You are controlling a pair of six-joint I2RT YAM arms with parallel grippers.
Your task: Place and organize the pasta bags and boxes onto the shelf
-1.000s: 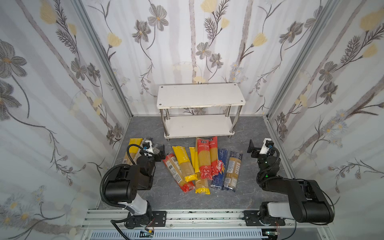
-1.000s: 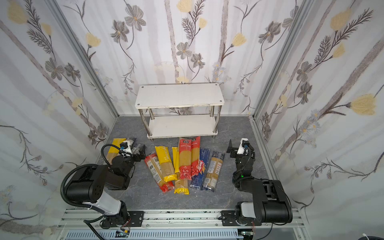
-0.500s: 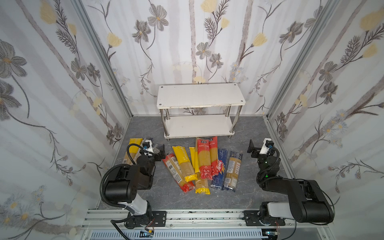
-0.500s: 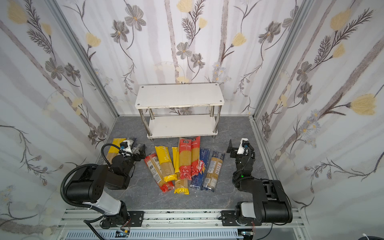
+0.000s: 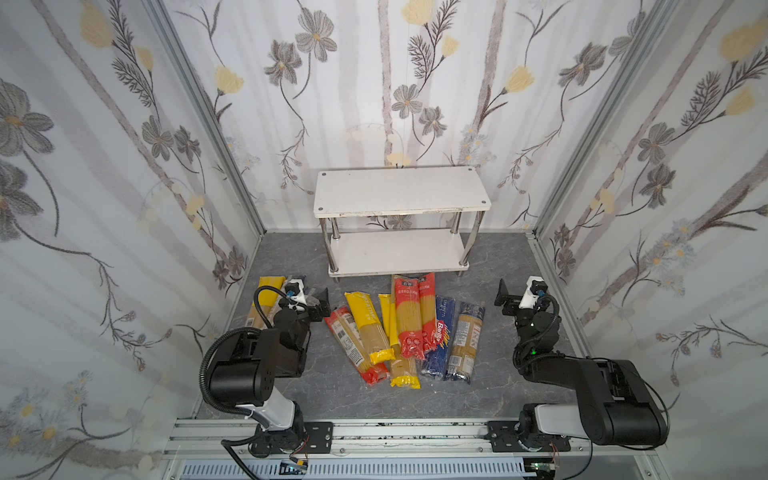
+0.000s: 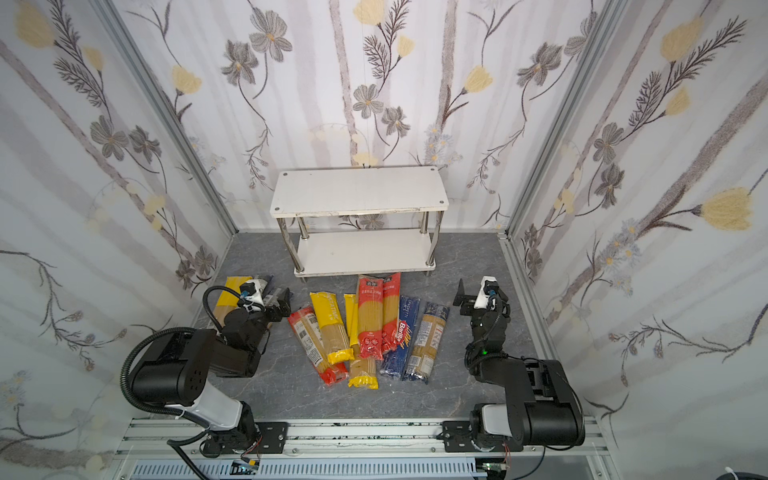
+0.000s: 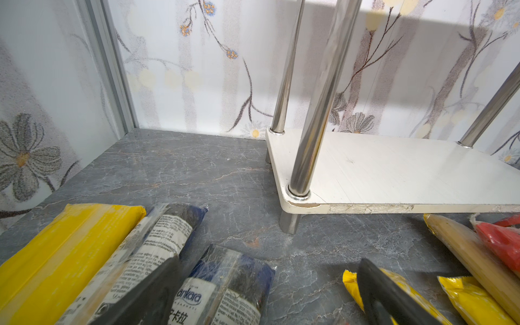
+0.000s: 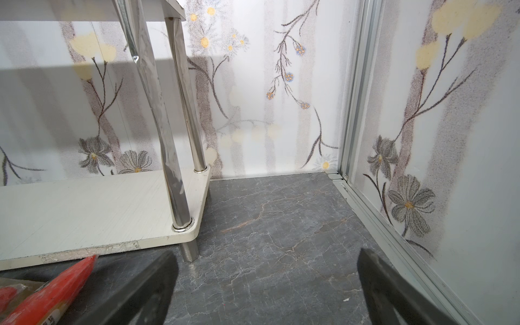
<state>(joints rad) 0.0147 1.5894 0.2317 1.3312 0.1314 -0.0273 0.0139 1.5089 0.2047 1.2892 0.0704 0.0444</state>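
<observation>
Opening step, I judge: left gripper (image 5: 318, 301) and right gripper (image 5: 505, 299) gape empty, shelf (image 5: 401, 195) bare; next, clamp a mid-frame pasta pack (image 5: 409, 316).

Pasta packs (image 6: 369, 328) before shelf (image 6: 359, 191)

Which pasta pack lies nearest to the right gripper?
The clear bag with dark-blue ends, rightmost of the middle group, beside the blue Barilla box.
</observation>
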